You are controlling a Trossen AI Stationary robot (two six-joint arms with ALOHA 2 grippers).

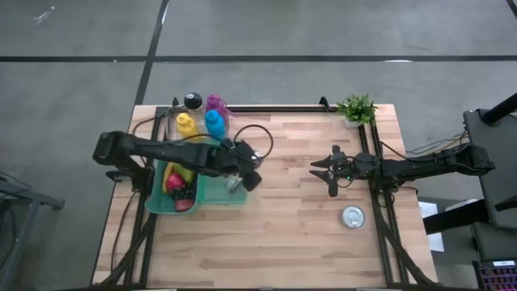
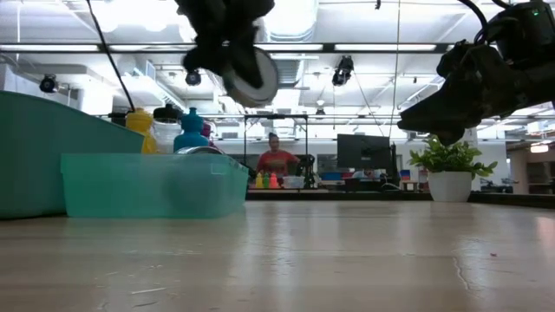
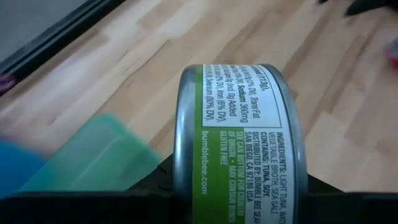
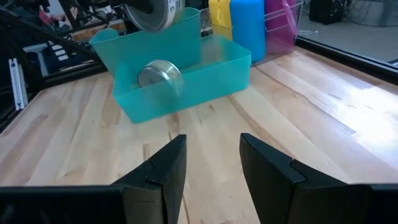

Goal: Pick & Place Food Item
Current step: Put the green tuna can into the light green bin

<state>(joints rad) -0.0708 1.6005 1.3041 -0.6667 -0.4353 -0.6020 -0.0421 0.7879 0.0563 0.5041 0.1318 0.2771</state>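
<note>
A tuna can [image 3: 239,146] is held on edge between the fingers of the left gripper [image 1: 239,174], which is closed on it and raised clear of the table [image 1: 299,234]. In the low view the can [image 2: 251,76] is seen hanging in the air, above the near end of a shallow teal tray [image 2: 152,184]. Directly beneath the gripper, a second can [image 4: 159,73] is seen lying inside that tray [image 4: 186,81]. Beside the gripper, on its far side from the other arm, a deeper teal bin [image 1: 158,194] with coloured food items is set. Behind it, yellow [image 1: 186,123] and blue [image 1: 214,123] bottles are stood at the table's back edge.

The right gripper [image 1: 332,171] is held in the air well apart from the tray, its fingers [image 4: 163,171] drawn nearly together with nothing between them. A third can [image 1: 352,217] is seen on the table near it, and a small potted plant [image 1: 356,109] is placed behind it
</note>
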